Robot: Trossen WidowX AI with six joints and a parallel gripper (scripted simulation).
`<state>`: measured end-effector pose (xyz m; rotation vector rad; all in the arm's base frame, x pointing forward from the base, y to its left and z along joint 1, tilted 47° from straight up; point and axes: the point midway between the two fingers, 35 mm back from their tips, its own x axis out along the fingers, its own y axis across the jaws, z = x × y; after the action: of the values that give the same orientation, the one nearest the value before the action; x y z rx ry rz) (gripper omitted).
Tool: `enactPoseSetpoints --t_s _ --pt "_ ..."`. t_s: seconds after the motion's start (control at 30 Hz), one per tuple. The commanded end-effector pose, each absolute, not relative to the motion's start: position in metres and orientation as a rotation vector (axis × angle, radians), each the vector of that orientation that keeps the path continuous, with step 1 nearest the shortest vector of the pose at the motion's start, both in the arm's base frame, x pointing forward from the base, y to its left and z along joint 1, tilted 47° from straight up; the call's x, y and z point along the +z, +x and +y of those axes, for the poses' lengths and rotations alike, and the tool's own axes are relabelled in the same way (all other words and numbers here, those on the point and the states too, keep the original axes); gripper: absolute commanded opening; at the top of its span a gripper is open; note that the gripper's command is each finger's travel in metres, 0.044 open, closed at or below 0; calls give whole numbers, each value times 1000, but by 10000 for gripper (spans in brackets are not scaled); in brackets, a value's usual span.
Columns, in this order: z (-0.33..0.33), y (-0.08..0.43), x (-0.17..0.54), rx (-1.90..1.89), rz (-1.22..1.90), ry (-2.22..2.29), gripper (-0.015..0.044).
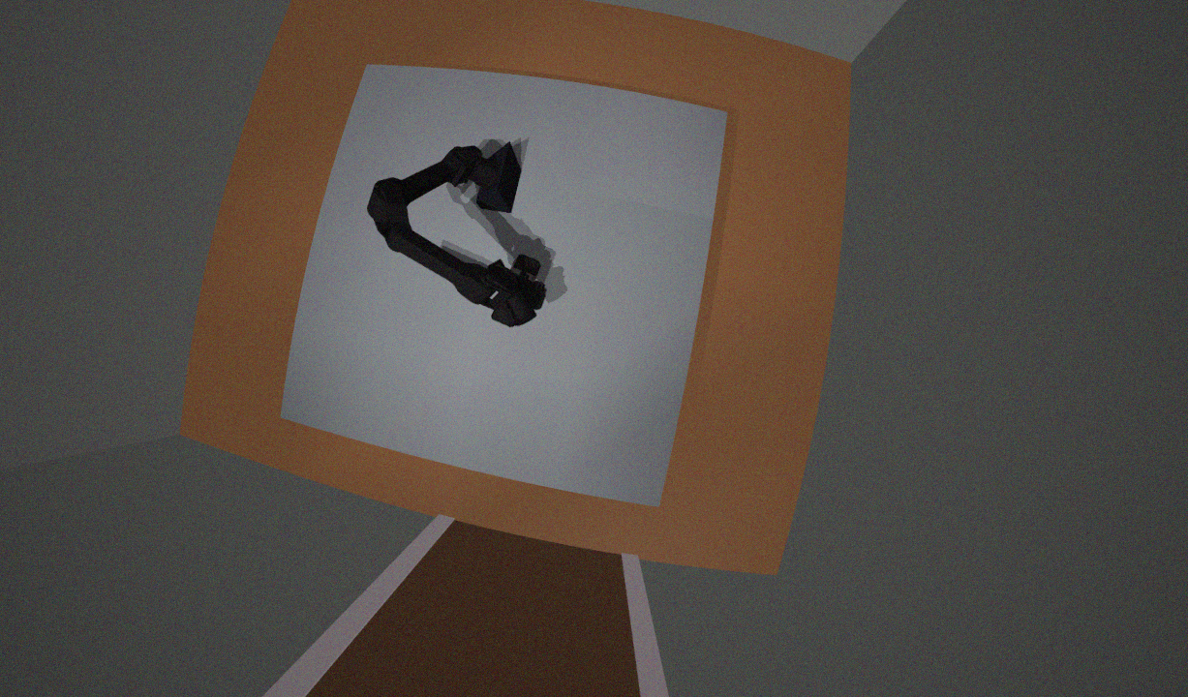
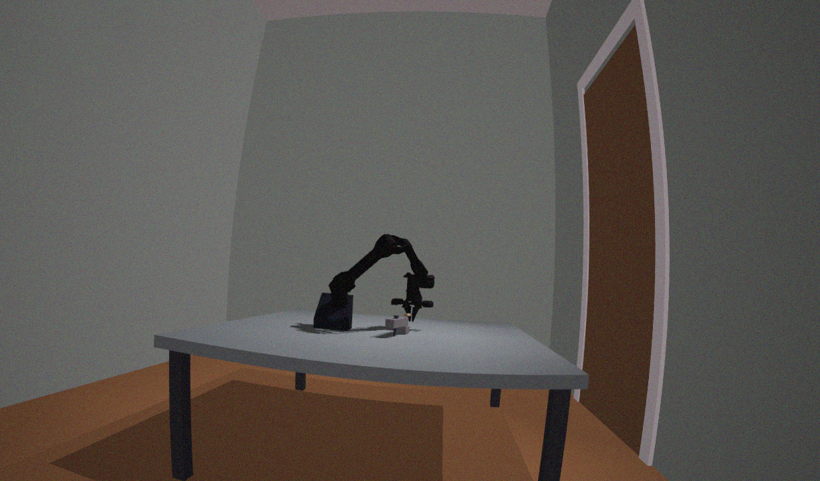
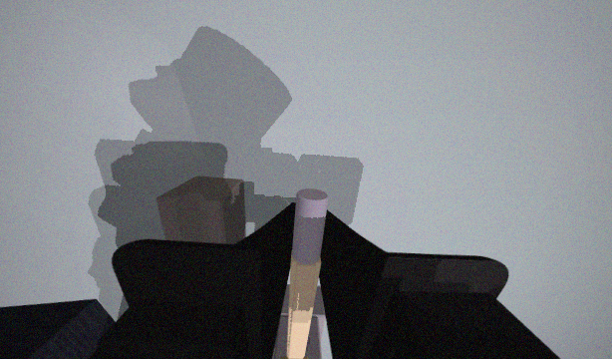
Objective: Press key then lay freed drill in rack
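Note:
My gripper is shut on the drill, which shows as a slim rod with a pale grey-pink end and a tan length below. The drill runs down between the fingertips in the wrist view. In the exterior view the gripper is at the right side of a small pale block with a dark knob on top, perhaps the key. A brownish block in shadow lies left of the fingers in the wrist view; I cannot tell if it is the rack. Whether the drill's lower end is clear of its hole is hidden.
The grey-white table bears the arm's dark base. The arm and its shadow cover much of the small objects in the top view. Walls and a brown door stand beyond the table.

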<state>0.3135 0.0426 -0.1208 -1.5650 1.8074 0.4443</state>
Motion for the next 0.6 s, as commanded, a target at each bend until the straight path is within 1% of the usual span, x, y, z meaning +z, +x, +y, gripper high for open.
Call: enactPoseSetpoints --t_s 0.0,0.57 --pt "45 314 -119 442 1805 -1558 0" --pt "51 314 -112 443 1804 -1557 0"
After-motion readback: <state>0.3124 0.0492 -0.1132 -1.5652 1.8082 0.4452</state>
